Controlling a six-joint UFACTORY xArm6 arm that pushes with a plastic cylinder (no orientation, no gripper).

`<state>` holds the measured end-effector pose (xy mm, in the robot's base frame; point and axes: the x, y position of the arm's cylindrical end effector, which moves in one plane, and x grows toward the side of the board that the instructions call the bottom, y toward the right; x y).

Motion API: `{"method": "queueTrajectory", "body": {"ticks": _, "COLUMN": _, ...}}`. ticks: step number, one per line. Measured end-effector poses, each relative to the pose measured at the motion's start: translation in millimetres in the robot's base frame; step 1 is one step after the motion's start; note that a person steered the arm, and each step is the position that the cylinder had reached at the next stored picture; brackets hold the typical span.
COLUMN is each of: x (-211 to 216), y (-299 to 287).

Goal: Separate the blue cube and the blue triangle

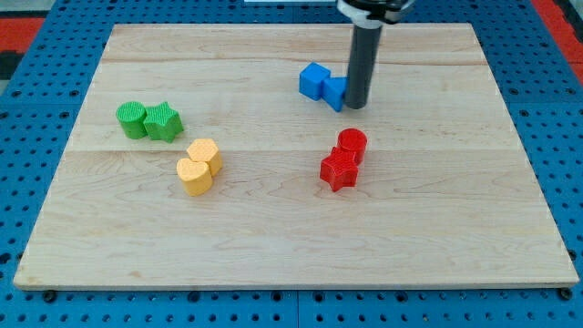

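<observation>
Up near the view's top, a bit right of centre on the wooden table (273, 228), my tip (356, 107) sits right against the blue triangle (335, 91), on its right side. The blue cube (313, 80) is touching that triangle on the left, so the pair's stuck together. No tool on this arm, just the dark rod, so nothing spread or pinching. Further down: a red cylinder (352, 143) touching a red star-ish block (338, 169). At left, a green cylinder (132, 119) beside a green star (164, 121), plus two yellow blocks (204, 153) (193, 176) touching.
</observation>
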<state>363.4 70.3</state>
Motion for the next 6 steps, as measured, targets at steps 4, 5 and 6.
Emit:
{"method": "queueTrajectory", "body": {"ticks": 4, "x": -21.5, "y": -48.9}}
{"method": "queueTrajectory", "body": {"ticks": 5, "x": -56.6, "y": -12.7}}
{"method": "queueTrajectory", "body": {"ticks": 6, "x": -77.6, "y": 4.8}}
